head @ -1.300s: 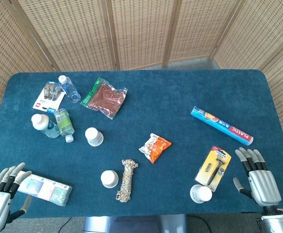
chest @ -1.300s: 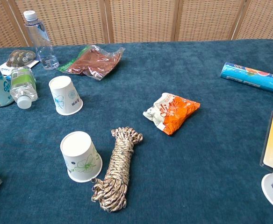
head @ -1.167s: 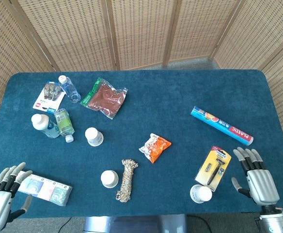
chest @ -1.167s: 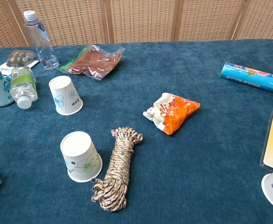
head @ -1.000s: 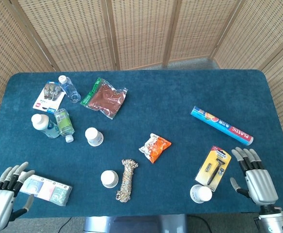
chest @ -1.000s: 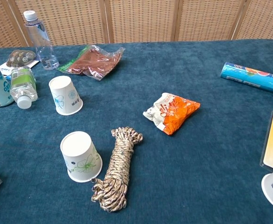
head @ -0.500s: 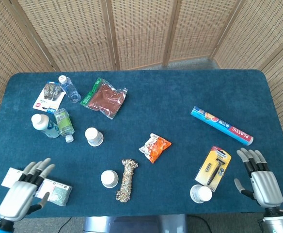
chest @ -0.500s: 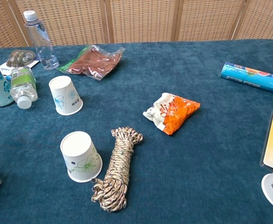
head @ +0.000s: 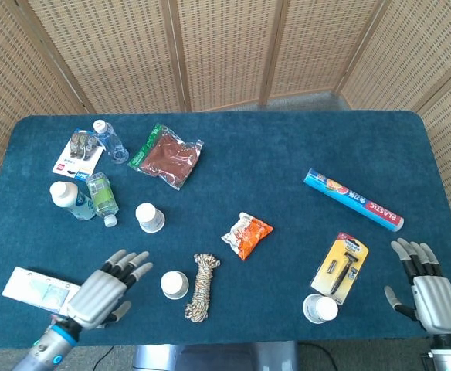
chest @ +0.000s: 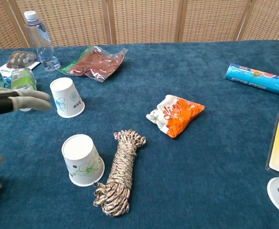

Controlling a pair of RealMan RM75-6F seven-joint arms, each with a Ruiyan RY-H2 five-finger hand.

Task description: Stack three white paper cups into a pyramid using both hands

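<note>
The left robot hand [head: 102,292] hovers over the near left part of the tabletop [head: 287,147] with its fingers spread wide and pointing toward the middle, holding nothing. In the chest view only its fingers [chest: 27,101] show, reaching in from the left edge. Just to its right stands the near cup [head: 174,284], upside down and apart from the fingertips, with a rope coil [head: 201,287] right beside it on the far side from the hand. Behind the hand lies a flat packet [head: 36,287], partly covered by the wrist. Farther back stands the second cup [head: 150,217], also upside down, near a lying green bottle [head: 102,195] and an upright white bottle [head: 65,196].

The right robot hand [head: 430,290] sits at the near right corner, palm down, fingers straight and apart, empty. It does not show in the chest view. To its left, well apart from it, stands the third cup [head: 320,309], upside down at the tabletop's near edge, touching or just beside the yellow razor card [head: 341,267]. The three cups stand separately, none stacked. An orange snack bag [head: 246,235] lies between the near cup and the third cup, farther back.
</note>
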